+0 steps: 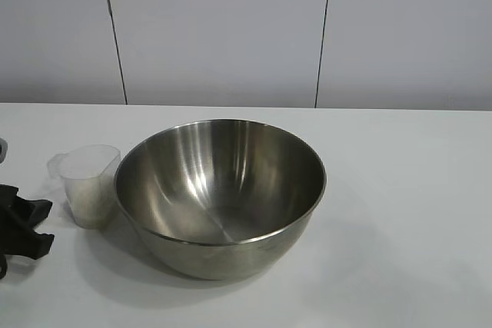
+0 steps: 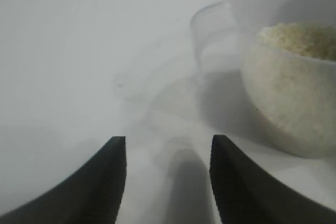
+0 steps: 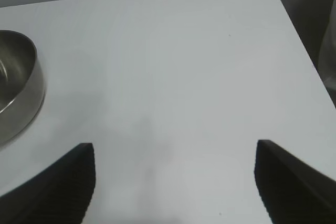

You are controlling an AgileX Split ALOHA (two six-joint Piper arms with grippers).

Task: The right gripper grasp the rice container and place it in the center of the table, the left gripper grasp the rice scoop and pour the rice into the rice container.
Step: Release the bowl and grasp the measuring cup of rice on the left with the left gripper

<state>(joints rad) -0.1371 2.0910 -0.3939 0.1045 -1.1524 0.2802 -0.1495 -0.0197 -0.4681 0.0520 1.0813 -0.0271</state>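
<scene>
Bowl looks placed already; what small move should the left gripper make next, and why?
Probably ease the left gripper forward and toward the scoop until its open fingers straddle the handle. The bowl already sits mid-table, empty, while the scoop stands upright beside it holding rice, ungrasped and off to one side of the gripper. The right gripper hangs open, clear of the bowl.

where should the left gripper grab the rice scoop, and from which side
Judging from these views, by the handle of the rice scoop, coming from the left gripper side. The rice container crowds its far side, and the scoop stands upright with rice inside, so a level side grip seems safest.
</scene>
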